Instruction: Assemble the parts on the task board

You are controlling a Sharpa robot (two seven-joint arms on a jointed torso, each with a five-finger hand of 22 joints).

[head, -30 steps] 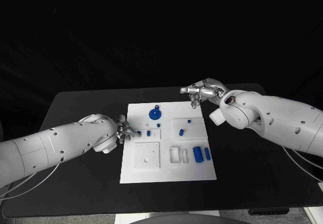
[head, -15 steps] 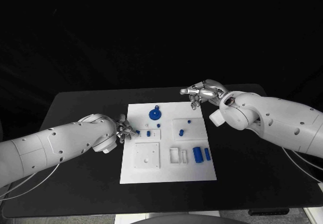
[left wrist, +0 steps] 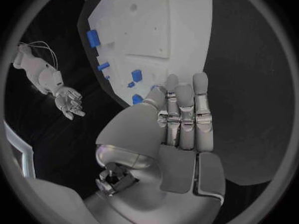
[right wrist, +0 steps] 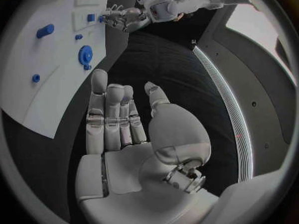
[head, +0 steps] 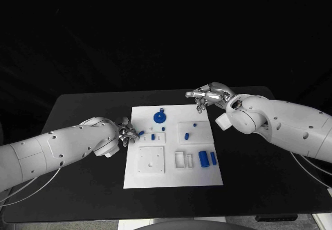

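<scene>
The white task board (head: 173,177) lies in the middle of the black table. My left hand (head: 126,132) is at the board's left edge and pinches a small blue part (head: 141,132) at its fingertips; the left wrist view shows that part (left wrist: 137,99) beside the thumb. Another small blue part (head: 153,137) stands in the board just right of it. My right hand (head: 207,96) hovers past the board's far right corner, fingers together, holding nothing. In the right wrist view that hand (right wrist: 124,129) is flat and empty.
A blue gear with a handle (head: 159,116) lies on the board's far part. Two small blue pegs (head: 194,124) (head: 186,136) sit in a raised plate, and two blue blocks (head: 203,158) (head: 213,158) lie at the right. Bare black table (head: 83,191) surrounds the board.
The small blue part at my left hand's fingertips has shifted slightly toward the far side. My right hand has barely moved.
</scene>
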